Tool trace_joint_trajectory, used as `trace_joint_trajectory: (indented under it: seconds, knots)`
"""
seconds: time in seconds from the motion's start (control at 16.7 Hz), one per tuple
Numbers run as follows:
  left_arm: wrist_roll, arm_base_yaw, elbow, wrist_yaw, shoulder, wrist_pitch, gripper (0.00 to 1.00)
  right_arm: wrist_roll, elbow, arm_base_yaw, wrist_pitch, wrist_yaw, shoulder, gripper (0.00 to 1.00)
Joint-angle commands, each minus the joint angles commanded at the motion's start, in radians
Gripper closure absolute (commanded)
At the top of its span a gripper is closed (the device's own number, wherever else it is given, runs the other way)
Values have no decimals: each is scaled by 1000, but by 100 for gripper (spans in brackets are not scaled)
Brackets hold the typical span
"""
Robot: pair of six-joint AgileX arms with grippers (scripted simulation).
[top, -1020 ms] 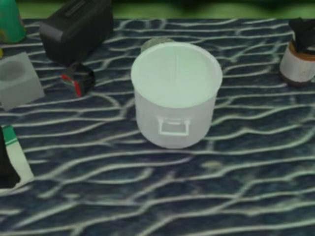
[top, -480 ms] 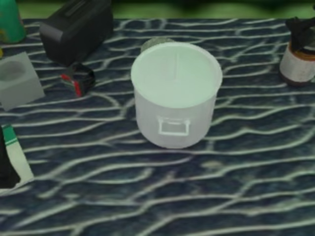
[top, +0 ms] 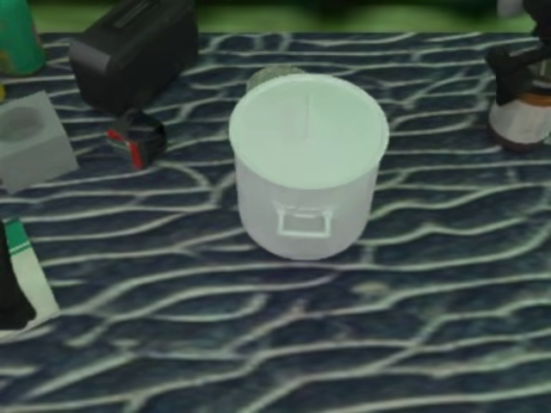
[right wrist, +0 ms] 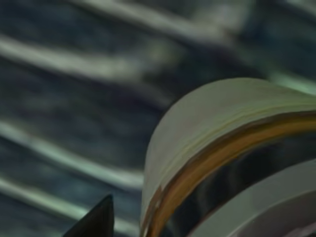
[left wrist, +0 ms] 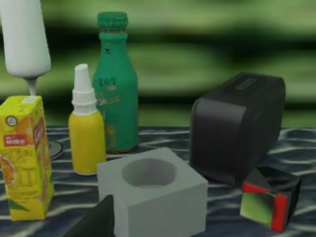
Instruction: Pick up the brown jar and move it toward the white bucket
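- Far over at the top view's right edge, the brown jar (top: 519,116) stands upright on the tabletop (top: 284,327), well apart from the white bucket (top: 306,168) at the middle.
- Right claw (top: 525,64) sits directly over the jar's lid; whether its fingers are closed on the jar I cannot tell.
- Right wrist view shows the jar's white label and orange-brown band very close up.
- Left arm is parked at the left, facing a grey block (left wrist: 153,195), a green bottle (left wrist: 114,89) and a black toaster (left wrist: 237,126).

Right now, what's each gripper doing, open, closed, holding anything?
Left: only partly visible in the top view, state cannot be told.
Right gripper: at the brown jar, grip cannot be told.
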Motion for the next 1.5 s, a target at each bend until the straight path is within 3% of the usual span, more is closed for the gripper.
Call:
trace_joint_trajectory:
  seconds: [0.42,1.2,1.5]
  knots:
    - [0,0,0,0,0,0,0,3,-59,2,54,0,-6,0]
    - [0,0,0,0,0,0,0,3,-59,2,54,0,-6,98]
    - [0,0,0,0,0,0,0,3,-59,2,54,0,-6,100]
